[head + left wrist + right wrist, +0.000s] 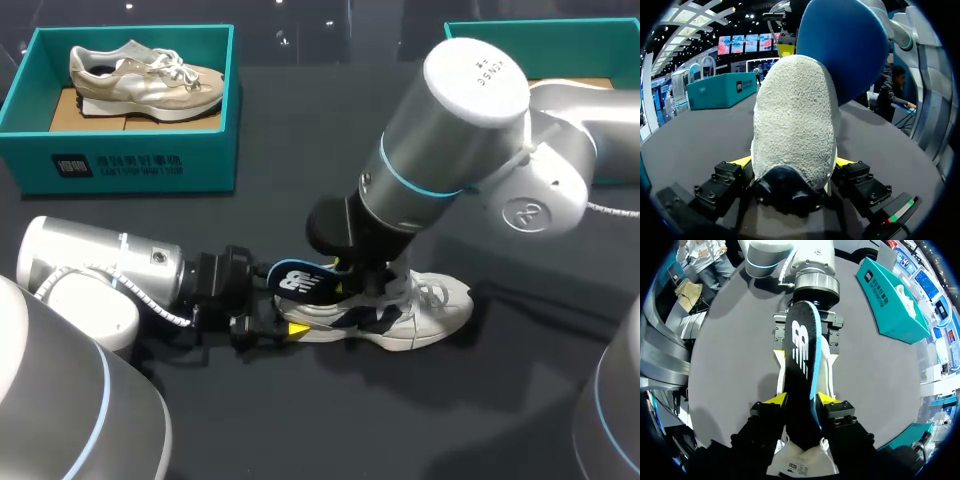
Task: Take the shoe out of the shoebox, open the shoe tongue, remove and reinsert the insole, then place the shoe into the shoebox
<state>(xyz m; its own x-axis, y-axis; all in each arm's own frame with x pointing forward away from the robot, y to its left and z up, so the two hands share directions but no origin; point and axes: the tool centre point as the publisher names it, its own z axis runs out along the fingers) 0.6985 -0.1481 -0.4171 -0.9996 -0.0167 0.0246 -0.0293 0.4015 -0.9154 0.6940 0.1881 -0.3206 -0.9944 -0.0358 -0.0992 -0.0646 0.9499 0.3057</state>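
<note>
i am looking at the white shoe (pixel 430 305) resting on its sole in the middle of the dark matte table (pixel 300 420). my left gripper (pixel 292 329) is clamping the shoe's heel, one yellow tip on each flank. my right gripper (pixel 345 278) is hanging just above the shoe's opening and pinching the insole (pixel 298 282). the insole is slanting up and back over the heel.

the left wrist view is giving me what the head view is hiding. the heel is a rounded hump of nubbly grey-white suede with a smooth dark tab at its base, and both fingertips (pixel 744 161) are pressing against it. above the heel, the insole's underside is showing as plain blue foam.

the right wrist view is showing the insole's other face: black fabric with a white logo and a pale blue foam rim, long and narrowing at the waist. the right gripper's yellow tips are squeezing its two edges. under that gripper, white mesh and laces are peeking out, and i cannot tell how far the insole's front end is reaching into the shoe.

well apart from the shoe, far off on its heel side, a teal box (pixel 130 165) is holding a beige shoe (pixel 145 75). far off on the toe side, an open teal shoebox (pixel 540 35) is sitting at the table's edge.
</note>
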